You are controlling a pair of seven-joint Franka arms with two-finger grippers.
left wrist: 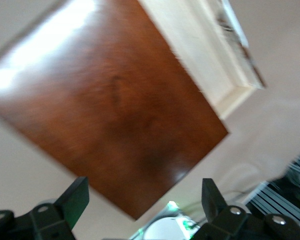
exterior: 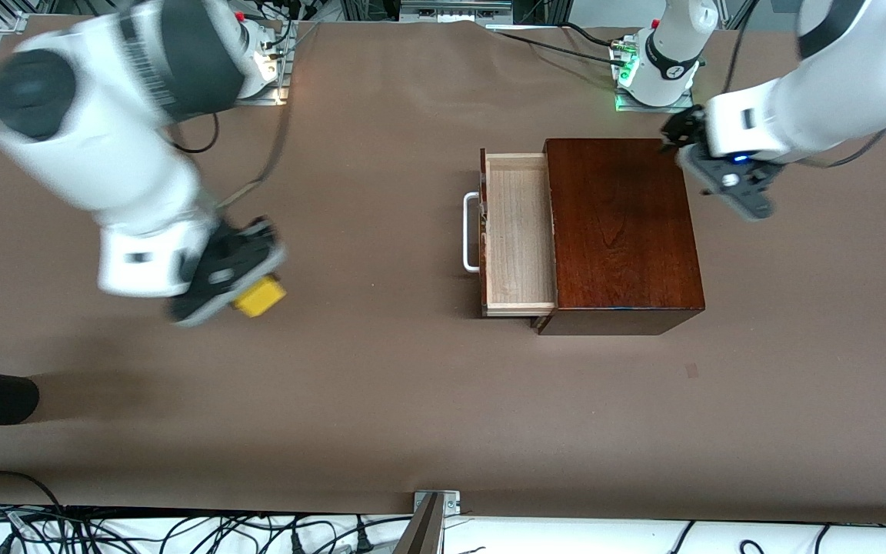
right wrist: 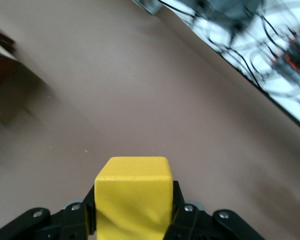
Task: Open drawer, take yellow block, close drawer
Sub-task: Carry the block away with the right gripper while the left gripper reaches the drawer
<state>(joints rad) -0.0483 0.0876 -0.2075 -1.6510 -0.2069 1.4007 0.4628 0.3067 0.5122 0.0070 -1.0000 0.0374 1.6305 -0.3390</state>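
- Yellow block (exterior: pixel 260 297): pinched between the fingers of the right gripper (exterior: pixel 247 288), up in the air over bare tabletop toward the right arm's end of the table, well apart from the wooden box; in the right wrist view, yellow block (right wrist: pixel 133 200) filling the gap between the dark fingers (right wrist: pixel 80 220), top face and one side face in sight, plain and unmarked.
- Brown table (exterior: pixel 381 385): matte covering, a small darker mark nearer the front camera than the box, cables along both long edges.
- Wooden box (exterior: pixel 621 231): glossy dark reddish-brown, resting on the table toward the left arm's end; seen also in the left wrist view as a broad shiny top (left wrist: pixel 110 105).
- Drawer (exterior: pixel 518 235): pulled out of the box toward the right arm's end, pale wood inside, nothing visible in it; white U-shaped handle (exterior: pixel 471 232) on its dark front.
- Right gripper: clamped tight on the cube, arm blurred.
- Left gripper (exterior: pixel 727 181): hanging over the box's edge at the left arm's end, near the corner closest to the bases; in the left wrist view, left gripper (left wrist: pixel 145 197) with fingers (left wrist: pixel 75 197) spread wide, nothing between them, box top below.
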